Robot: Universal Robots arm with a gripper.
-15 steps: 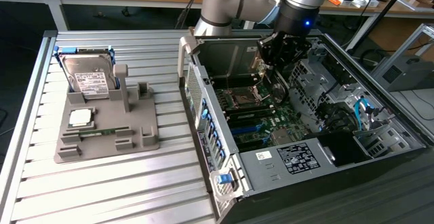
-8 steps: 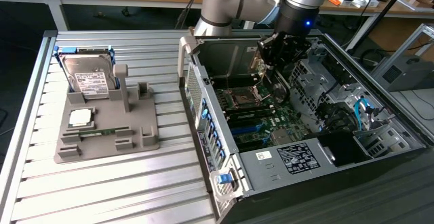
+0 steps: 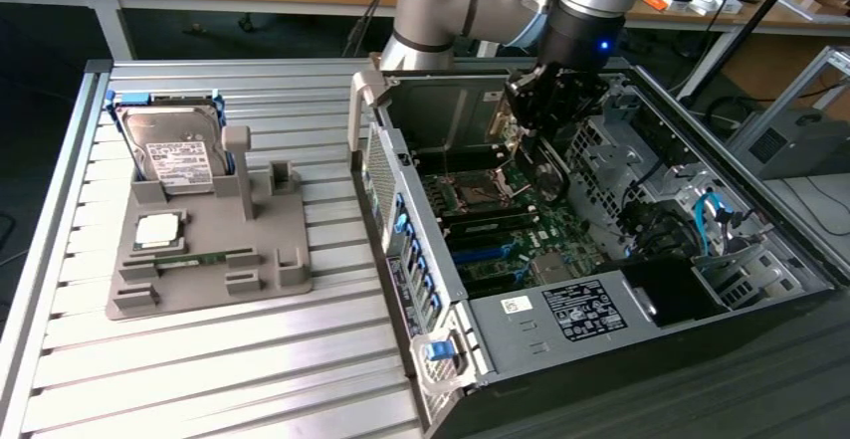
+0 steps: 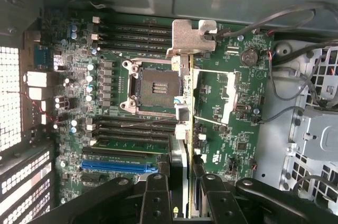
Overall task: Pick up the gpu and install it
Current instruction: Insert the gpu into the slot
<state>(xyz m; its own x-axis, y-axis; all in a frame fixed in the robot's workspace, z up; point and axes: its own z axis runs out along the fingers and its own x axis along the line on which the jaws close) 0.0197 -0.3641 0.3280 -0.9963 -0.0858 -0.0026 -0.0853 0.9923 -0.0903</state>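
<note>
Starting at nine o'clock in the exterior view, a slatted table point(image 3: 199, 359) carries a grey tray point(image 3: 286, 280). A drive point(image 3: 175, 150) stands upright at the tray's eleven o'clock corner. A CPU point(image 3: 159, 230) lies flat at six o'clock of the drive, and a stick point(image 3: 199, 258) lies just beside the CPU at its five o'clock.

From the view's centre out to three o'clock sits an open case point(image 3: 398, 190) with the board point(image 3: 505, 250) exposed inside. The arm point(image 3: 439, 11) comes in from twelve o'clock and reaches down into the case. Its gripper point(image 3: 538, 110) hangs at one o'clock of the socket point(image 3: 479, 195), above the board.

The jaws are closed on the gpu point(image 3: 509, 125), which hangs inside the case under the gripper. In the wrist view the gpu point(image 4: 182, 123) appears edge-on between the black fingers point(image 4: 156, 195) of the gripper point(image 4: 182, 203). Its silvery bracket point(image 4: 189, 36) is at the far end. The card runs just beside the socket point(image 4: 156, 89), over the board point(image 4: 227, 102), with a blue slot point(image 4: 116, 166) near the fingers. I cannot tell whether the card touches the board.
</note>
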